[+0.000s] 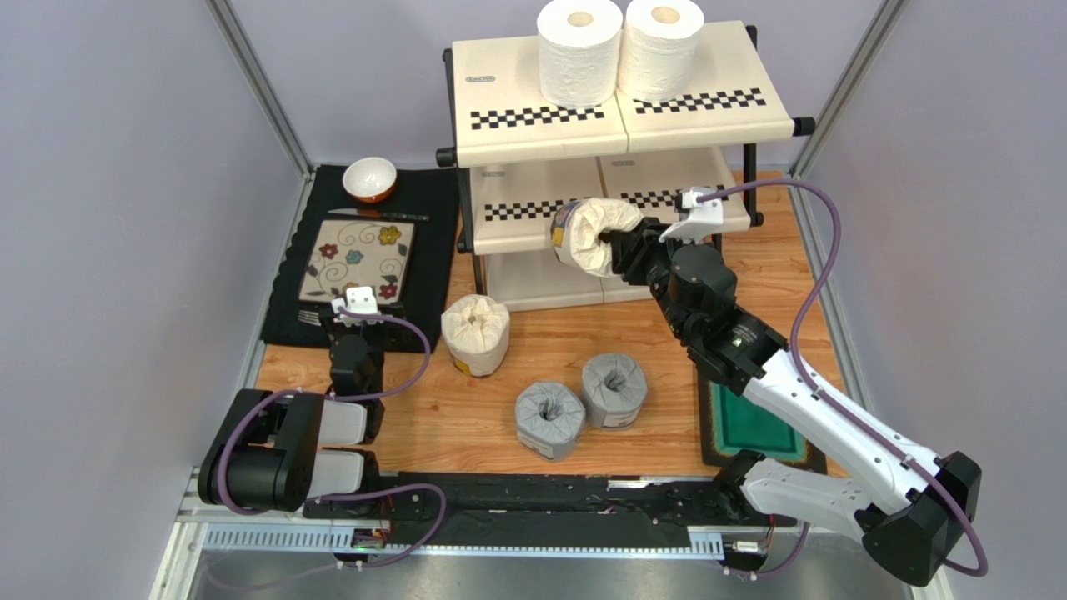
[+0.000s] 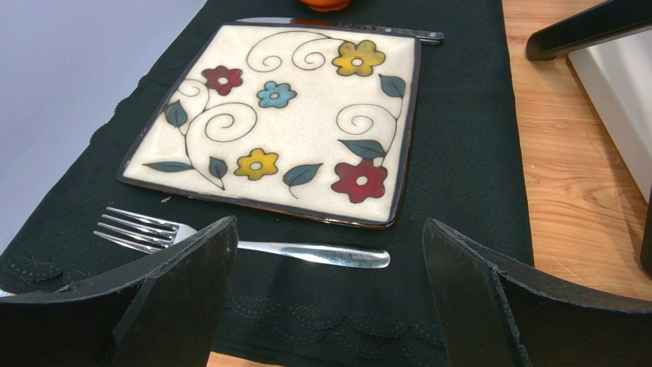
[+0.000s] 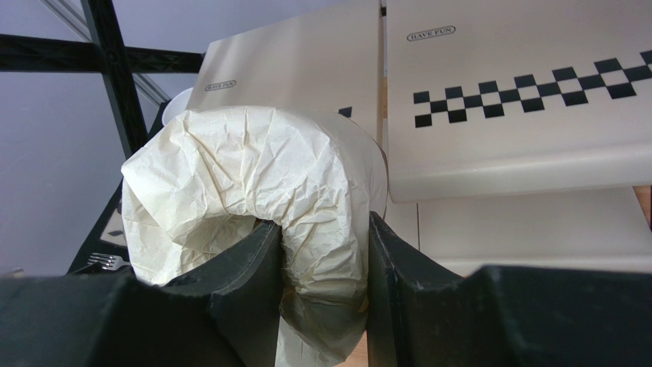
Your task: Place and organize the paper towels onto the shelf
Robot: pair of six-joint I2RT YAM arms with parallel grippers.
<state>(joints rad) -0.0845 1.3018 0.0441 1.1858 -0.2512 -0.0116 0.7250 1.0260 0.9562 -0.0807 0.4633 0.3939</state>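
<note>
Between grey walls (image 1: 113, 188), wood table (image 1: 482, 425), shelf (image 1: 501, 75)

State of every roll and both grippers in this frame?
white rolls: both upright on the shelf's top tier.
held cream roll: clamped in right gripper, at the middle tier's front.
other cream roll: upright on table.
grey rolls: both upright on table.
left gripper: jaws open, empty.
right gripper: jaws shut on held cream roll.

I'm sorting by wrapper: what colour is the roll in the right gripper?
Cream, crinkled; the roll shows best in the right wrist view.
</note>
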